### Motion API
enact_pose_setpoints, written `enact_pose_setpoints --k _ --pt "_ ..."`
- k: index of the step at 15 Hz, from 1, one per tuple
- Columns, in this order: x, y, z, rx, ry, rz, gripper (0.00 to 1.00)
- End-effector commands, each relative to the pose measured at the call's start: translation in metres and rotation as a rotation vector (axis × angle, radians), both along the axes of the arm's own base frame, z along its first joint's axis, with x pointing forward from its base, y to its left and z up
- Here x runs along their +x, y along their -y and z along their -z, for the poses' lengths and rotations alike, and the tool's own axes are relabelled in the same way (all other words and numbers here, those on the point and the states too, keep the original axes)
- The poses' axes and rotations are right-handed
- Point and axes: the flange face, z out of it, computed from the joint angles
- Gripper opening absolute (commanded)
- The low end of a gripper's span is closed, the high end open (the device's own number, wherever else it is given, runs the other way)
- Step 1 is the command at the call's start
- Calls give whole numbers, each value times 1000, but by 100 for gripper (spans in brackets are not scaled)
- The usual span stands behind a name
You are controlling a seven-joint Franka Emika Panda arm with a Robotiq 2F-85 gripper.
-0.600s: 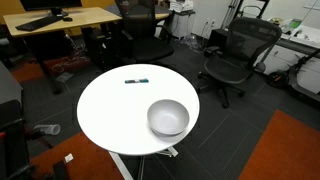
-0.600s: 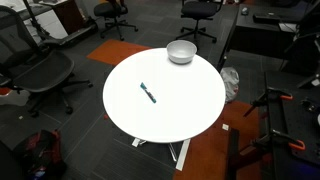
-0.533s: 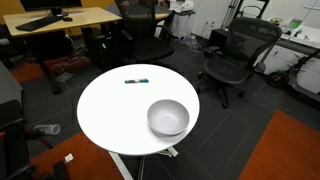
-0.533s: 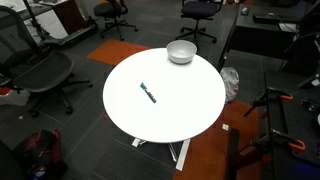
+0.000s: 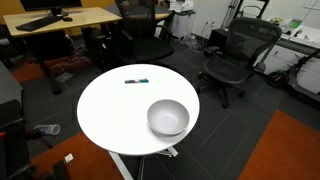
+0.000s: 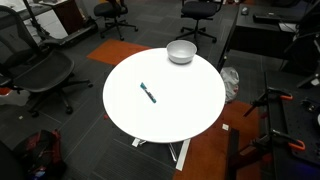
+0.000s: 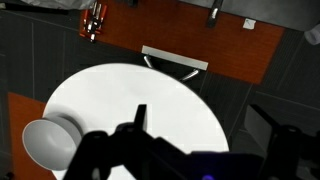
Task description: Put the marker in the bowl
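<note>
Closest to the wrist camera, the dark robot gripper (image 7: 175, 160) is showing as a blurred black mass along the bottom edge, hanging over the table; whether its jaws are standing apart or closed I cannot tell from this blur

The thin short dark marker with a teal end (image 7: 140, 112) is lying flat on the round white table (image 7: 185, 95), out of sight in the wrist view. At roughly 9 o'clock from the gripper, well apart from it, the round light grey-white smooth-sided bowl (image 7: 45, 142) is sitting upright at the table's rim

In an exterior view the marker (image 5: 137, 80) is lying near the 12 o'clock rim of the table (image 5: 110, 115), while the bowl (image 5: 168, 117) is sitting toward 4 o'clock, apart from it. In an exterior view the marker (image 6: 148, 93) is resting at about 9 o'clock from the centre of the table (image 6: 185, 105), and the bowl (image 6: 181, 51) is standing at the 12 o'clock rim

Farther out, black mesh office chairs (image 5: 232, 55) are standing around the table, a light wooden desk (image 5: 60, 18) is sitting behind at 11 o'clock, and orange carpet (image 5: 285, 150) is showing at 4 o'clock
</note>
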Motion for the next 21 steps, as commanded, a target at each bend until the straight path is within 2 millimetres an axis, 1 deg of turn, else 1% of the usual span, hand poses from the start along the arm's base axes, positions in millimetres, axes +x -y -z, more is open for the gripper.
enact_pose_setpoints --k 1,2,6,16,21 --pt "15 -3 2 14 24 30 100" --pt "19 -5 4 17 32 34 100" --pt "48 -13 17 50 86 74 100" --pt "141 -19 48 155 256 341 100" --pt "186 -19 66 150 309 469 100"
